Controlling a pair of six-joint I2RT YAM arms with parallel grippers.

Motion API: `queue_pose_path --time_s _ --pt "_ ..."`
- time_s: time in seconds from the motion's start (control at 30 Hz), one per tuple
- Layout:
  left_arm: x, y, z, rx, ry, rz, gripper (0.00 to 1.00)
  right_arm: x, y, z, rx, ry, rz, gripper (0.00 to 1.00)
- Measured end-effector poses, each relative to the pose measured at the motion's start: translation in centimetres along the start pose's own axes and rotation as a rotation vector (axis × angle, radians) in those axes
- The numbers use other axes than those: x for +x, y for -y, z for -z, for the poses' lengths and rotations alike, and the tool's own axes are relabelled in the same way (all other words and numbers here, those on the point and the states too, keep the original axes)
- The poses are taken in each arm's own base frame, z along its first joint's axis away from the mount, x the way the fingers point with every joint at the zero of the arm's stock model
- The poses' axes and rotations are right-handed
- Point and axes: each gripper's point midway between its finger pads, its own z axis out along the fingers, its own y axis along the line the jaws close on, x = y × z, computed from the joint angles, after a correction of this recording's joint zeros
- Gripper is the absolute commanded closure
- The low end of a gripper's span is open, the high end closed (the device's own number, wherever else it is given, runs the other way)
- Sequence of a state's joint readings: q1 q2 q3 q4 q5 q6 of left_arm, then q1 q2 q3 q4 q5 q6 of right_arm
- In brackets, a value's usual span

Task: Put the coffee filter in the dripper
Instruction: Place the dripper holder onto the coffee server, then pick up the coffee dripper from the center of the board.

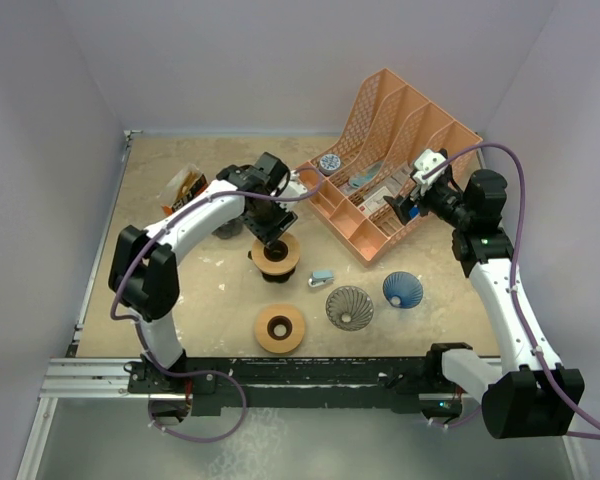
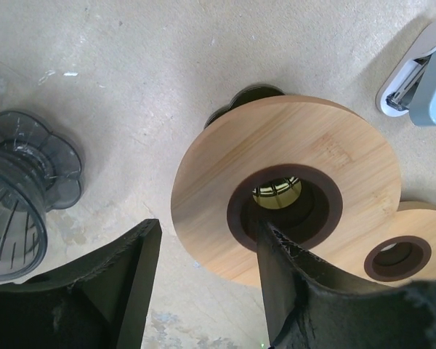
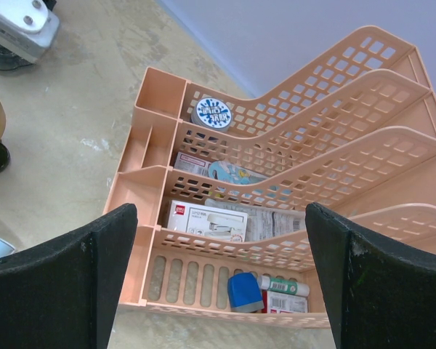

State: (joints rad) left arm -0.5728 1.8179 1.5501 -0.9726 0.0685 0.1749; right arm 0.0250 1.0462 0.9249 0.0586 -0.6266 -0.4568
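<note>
Sandy tabletop (image 1: 220, 300) — both sets of jaws standing open.
The left gripper (image 2: 207, 229) is straddling the wooden ring (image 2: 291, 145)'s rim, jaws parted; the right gripper (image 3: 219, 211) is hanging wide open above the peach organizer (image 3: 276, 145).

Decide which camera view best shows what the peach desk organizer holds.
The right wrist view: the organizer is close, its boxes plain. The top external view shows it whole but small, contents hard to make out. The left wrist view misses it.

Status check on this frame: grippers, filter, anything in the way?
Left gripper open, one finger inside wooden stand's hole. Right gripper open, facing orange organizer. No filter held; blue dripper has none.
</note>
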Motion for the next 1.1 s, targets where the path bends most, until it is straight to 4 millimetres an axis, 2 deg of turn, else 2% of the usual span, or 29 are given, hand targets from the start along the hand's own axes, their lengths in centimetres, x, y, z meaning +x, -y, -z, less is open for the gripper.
queue_pose_path --time_s 0.5,0.7,0.83,1.0,1.1 --pt "-0.7 -1.3 5.3 -0.095 0.136 0.014 0.40 0.1 0.1 0.0 0.006 -0.004 0.001 0.00" --pt "-0.6 -3.8 7.4 -0.140 0.199 0.091 0.39 0.1 0.1 0.0 0.007 -0.004 0.004 0.00" --pt "-0.2 -5.6 8.8 -0.162 0.239 0.152 0.34 0.1 0.1 0.0 0.006 -0.005 0.008 0.00" --pt "1.1 -7.6 10.7 -0.186 0.293 0.230 0.30 0.4 0.2 -0.2 0.004 -0.009 0.012 0.00" --pt "1.9 -8.4 11.7 -0.199 0.329 0.273 0.28 1.4 -0.2 -0.4 -0.006 -0.026 0.004 0.00"
